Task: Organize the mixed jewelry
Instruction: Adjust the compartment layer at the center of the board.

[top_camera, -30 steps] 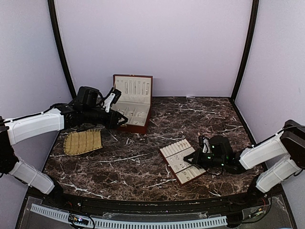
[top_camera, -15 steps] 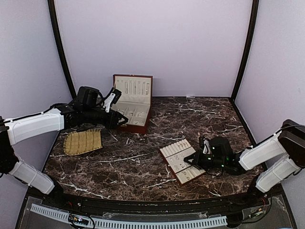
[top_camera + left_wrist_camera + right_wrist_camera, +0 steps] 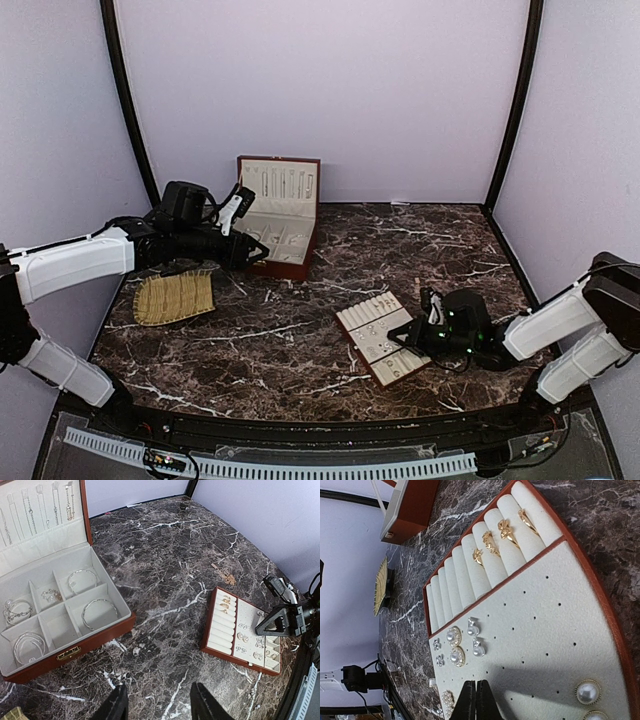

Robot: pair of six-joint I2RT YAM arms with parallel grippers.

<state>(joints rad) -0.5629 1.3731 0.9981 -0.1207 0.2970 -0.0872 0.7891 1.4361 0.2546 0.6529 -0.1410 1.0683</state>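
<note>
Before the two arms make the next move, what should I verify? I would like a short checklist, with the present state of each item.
1. Lid of the red-brown box is open: ok.
2. Left hand is empty, fingers apart: ok.
3. Right hand, shut over the perforated panel of the tray, holds a piece: cannot tell.
4. Middle front compartment of the box is free: ok.
5. No jewelry lies loose on the table: not ok, a gold-coloured piece lies there, apart from the tray.
</note>
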